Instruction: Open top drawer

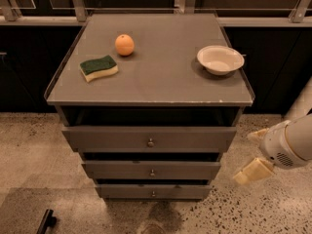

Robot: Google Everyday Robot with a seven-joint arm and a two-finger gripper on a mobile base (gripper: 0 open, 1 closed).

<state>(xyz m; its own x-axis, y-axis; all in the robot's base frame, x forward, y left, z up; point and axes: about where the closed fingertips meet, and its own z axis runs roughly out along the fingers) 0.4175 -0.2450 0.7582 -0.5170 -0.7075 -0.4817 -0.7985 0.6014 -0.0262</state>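
The top drawer [112, 139] is the widest grey front of three, just under the tabletop, with a small round silver knob [150, 142] at its centre. A dark gap shows between its upper edge and the tabletop. My gripper [253, 168], cream-coloured on a white arm, hangs low at the right of the cabinet, level with the drawer fronts. It is apart from the cabinet and well to the right of the knob, touching nothing.
Two narrower grey drawers [122, 170] sit below the top one. On the grey tabletop [161, 77] lie an orange [124, 44], a green-and-yellow sponge [98, 68] and a white bowl [220, 59]. The floor is speckled. A dark counter with metal rails runs behind.
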